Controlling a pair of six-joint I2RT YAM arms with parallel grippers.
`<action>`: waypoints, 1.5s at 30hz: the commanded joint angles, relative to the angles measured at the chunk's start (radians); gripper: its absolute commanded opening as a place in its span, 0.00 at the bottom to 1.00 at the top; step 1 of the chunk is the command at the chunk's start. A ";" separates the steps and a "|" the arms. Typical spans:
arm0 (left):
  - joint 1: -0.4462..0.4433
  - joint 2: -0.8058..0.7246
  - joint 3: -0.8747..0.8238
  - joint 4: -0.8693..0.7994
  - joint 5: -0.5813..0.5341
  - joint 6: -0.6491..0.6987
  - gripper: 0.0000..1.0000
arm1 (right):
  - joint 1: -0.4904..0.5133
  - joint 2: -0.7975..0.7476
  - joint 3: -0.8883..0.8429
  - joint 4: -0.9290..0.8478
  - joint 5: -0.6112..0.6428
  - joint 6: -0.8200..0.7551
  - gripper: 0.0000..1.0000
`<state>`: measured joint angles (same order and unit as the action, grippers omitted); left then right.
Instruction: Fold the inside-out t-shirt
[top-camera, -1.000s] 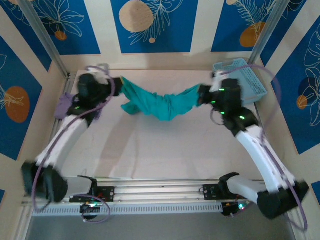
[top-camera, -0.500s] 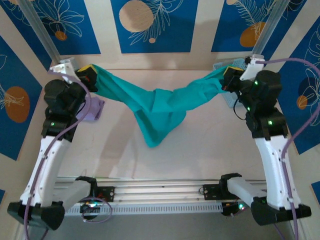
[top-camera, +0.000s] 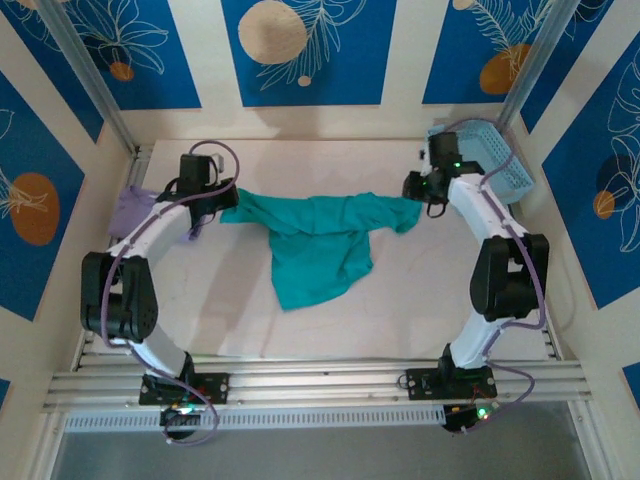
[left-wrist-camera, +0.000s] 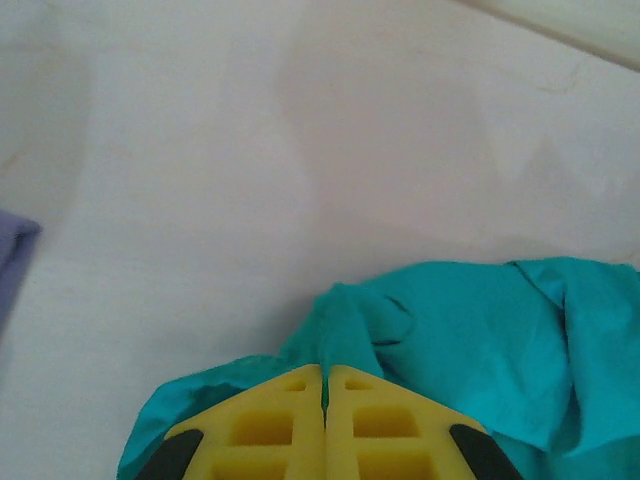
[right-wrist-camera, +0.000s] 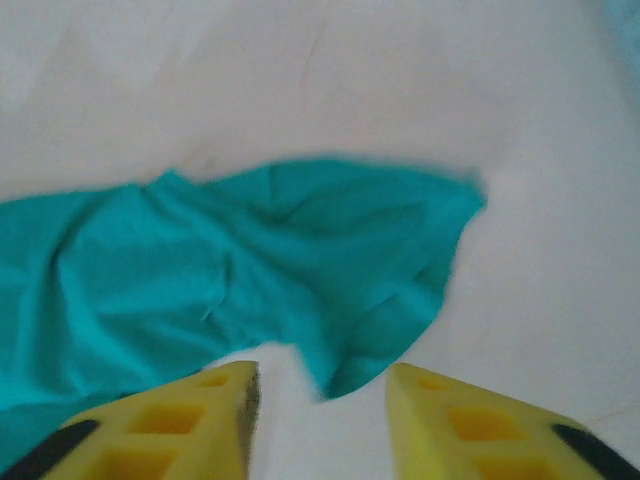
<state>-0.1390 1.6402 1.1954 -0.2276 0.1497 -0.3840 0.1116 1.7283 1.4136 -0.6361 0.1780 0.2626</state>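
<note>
— How far along?
— Barely started. The t-shirt (top-camera: 318, 245) lies rumpled between both arms, with no fold made.
— And the grips?
— The left gripper (left-wrist-camera: 325, 385) is closed, seemingly pinching a cloth ridge at its tips. The right gripper (right-wrist-camera: 320, 378) is parted, with the hem lying loose just ahead.

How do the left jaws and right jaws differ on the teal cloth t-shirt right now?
Left jaws are shut; right jaws stand open. Left jaws pinch a fold of the plain teal cloth t-shirt; right jaws hold nothing, the shirt's edge lying loose before them. Both are yellow, at the shirt's opposite ends.
</note>
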 joint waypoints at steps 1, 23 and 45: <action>0.010 -0.002 -0.013 0.028 0.038 0.000 0.04 | 0.064 -0.055 -0.071 0.016 -0.078 0.001 0.47; -0.424 -0.172 -0.569 0.228 0.098 -0.223 0.58 | 0.283 0.000 -0.284 0.093 -0.213 0.119 0.03; -0.401 -0.507 0.234 -0.133 -0.310 0.163 0.00 | 0.192 -0.526 0.198 0.141 -0.354 0.204 0.00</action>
<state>-0.5453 1.0863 1.3911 -0.2432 -0.0547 -0.3149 0.3099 1.1793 1.5887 -0.4519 -0.1734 0.4641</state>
